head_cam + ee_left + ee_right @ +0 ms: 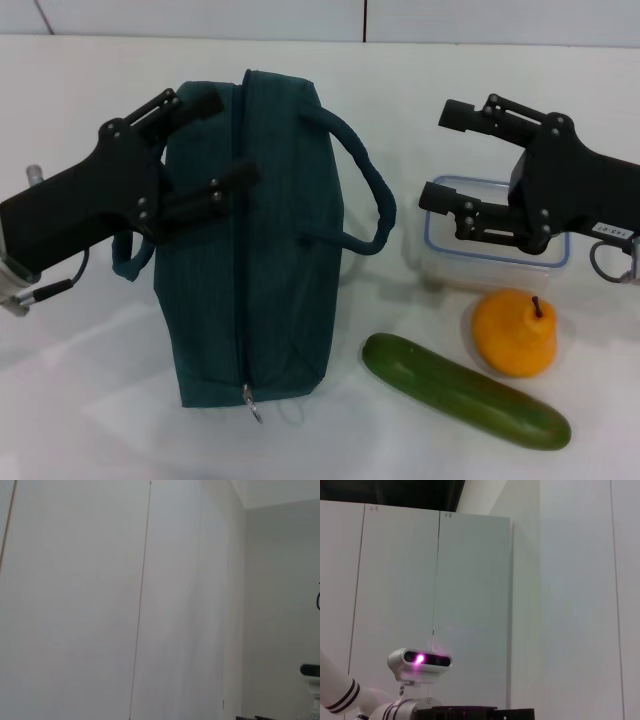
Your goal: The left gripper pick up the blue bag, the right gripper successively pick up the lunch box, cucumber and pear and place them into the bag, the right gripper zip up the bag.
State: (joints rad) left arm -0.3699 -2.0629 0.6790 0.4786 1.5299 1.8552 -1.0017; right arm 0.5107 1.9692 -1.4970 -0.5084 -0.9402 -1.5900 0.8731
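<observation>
Bag (262,250), blue and zipped, is laid on the table (80,420), with the left gripper (216,140) spread apart over its left side. The right gripper (448,155) is held open above the lunch box (497,240); pear (514,332) and cucumber (463,390) are placed nearer.

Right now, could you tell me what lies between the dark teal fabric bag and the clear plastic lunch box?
In the head view, only bare white table lies between the dark teal fabric bag and the clear plastic lunch box; the bag's handle loop arches toward that gap.
</observation>
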